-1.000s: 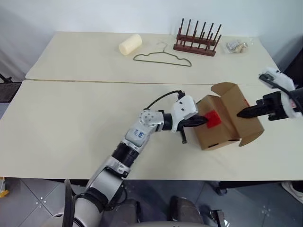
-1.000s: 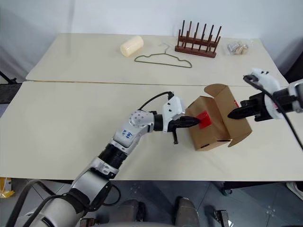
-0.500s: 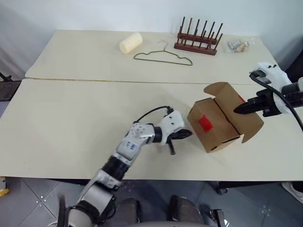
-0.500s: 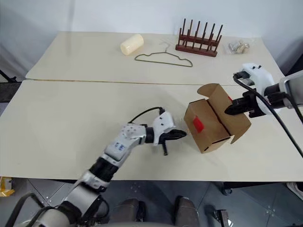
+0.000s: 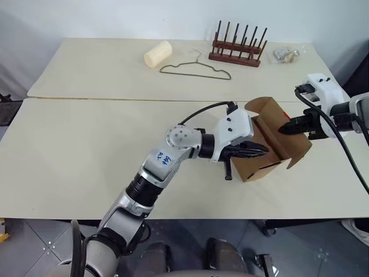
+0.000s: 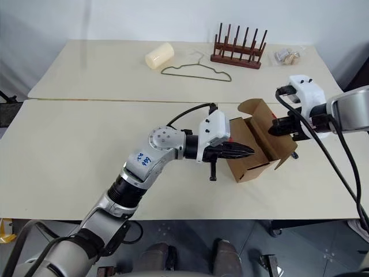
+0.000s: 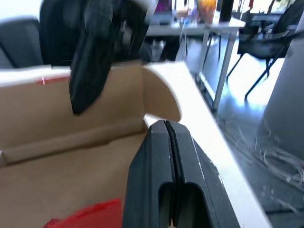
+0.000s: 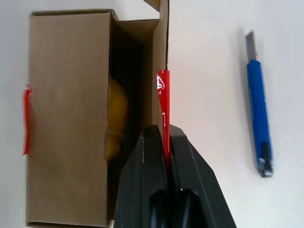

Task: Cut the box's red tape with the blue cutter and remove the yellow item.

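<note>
The brown box [image 5: 260, 168] lies on the table at the right with its far flap raised. My right gripper [image 8: 164, 129] is shut on that flap's edge, where a strip of red tape [image 8: 163, 92] runs. Inside the opening I see the yellow item [image 8: 117, 114], blurred. The blue cutter [image 8: 259, 121] lies on the table beside the box, blade out. My left gripper [image 5: 264, 151] is shut with nothing in it, pointing level at the box's near flap. More red tape [image 7: 90, 213] shows just under its fingers.
At the table's far side lie a cream roll [image 5: 158, 53], a wire hanger [image 5: 195, 70], a wooden peg rack [image 5: 239, 49] and a small clear bag [image 5: 286, 55]. The box sits in from the table's front edge and right edge.
My left gripper drew back from the box, then returned higher, now covering the near flap's red patch. The right gripper shifted slightly left with the flap, and the box turned a little.
</note>
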Controlling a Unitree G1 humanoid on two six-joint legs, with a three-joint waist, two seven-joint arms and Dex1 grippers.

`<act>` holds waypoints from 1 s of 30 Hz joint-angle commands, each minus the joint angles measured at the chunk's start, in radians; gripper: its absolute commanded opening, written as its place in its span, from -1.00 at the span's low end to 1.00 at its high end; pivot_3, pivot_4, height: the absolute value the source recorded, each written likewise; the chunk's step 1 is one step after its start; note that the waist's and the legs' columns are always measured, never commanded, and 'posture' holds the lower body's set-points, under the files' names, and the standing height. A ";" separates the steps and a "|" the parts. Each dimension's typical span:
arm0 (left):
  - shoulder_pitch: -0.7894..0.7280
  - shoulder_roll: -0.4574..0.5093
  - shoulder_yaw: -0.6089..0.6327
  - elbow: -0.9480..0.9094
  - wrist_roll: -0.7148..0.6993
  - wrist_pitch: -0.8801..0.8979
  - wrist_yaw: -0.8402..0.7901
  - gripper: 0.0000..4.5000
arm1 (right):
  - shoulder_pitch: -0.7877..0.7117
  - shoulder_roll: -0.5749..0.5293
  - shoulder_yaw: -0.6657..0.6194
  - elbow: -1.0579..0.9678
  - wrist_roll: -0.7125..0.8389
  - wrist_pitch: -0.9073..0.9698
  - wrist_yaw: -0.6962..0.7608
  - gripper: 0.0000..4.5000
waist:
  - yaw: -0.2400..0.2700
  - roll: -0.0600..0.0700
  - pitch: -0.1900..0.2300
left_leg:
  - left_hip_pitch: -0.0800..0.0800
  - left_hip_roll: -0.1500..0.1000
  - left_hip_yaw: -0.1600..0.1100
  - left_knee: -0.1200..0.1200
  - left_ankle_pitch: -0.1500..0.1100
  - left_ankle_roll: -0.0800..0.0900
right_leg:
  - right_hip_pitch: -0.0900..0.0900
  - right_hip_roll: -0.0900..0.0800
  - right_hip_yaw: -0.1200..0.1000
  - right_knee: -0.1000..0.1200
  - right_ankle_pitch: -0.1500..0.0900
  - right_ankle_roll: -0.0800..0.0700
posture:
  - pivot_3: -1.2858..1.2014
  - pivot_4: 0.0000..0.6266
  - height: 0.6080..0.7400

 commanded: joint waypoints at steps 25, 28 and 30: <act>-0.055 -0.068 -0.024 0.135 0.087 -0.085 0.064 -1.00 | 0.129 -0.041 0.057 -0.006 0.607 -0.154 -0.483 -0.98 | 0.005 0.000 0.000 | 0.000 0.000 0.000 0.002 0.000 0.000 | 0.001 0.000 0.000 0.001 0.000 0.000 | 0.03 -0.52 1.00; -0.074 -0.086 -0.030 0.178 0.101 -0.104 0.060 -1.00 | 0.113 -0.048 0.061 -0.003 0.572 -0.130 -0.461 -0.98 | 0.005 0.000 0.000 | 0.000 0.000 0.000 0.002 0.000 0.000 | 0.000 0.000 0.000 0.000 0.000 0.000 | 0.03 -0.52 1.00; -0.066 -0.078 -0.049 0.175 0.102 -0.074 0.034 -1.00 | 0.100 -0.049 0.063 0.001 0.546 -0.112 -0.440 -0.98 | 0.005 0.000 0.000 | 0.000 0.000 0.000 0.002 0.000 0.000 | 0.000 0.000 0.000 0.000 0.000 0.000 | 0.03 -0.52 1.00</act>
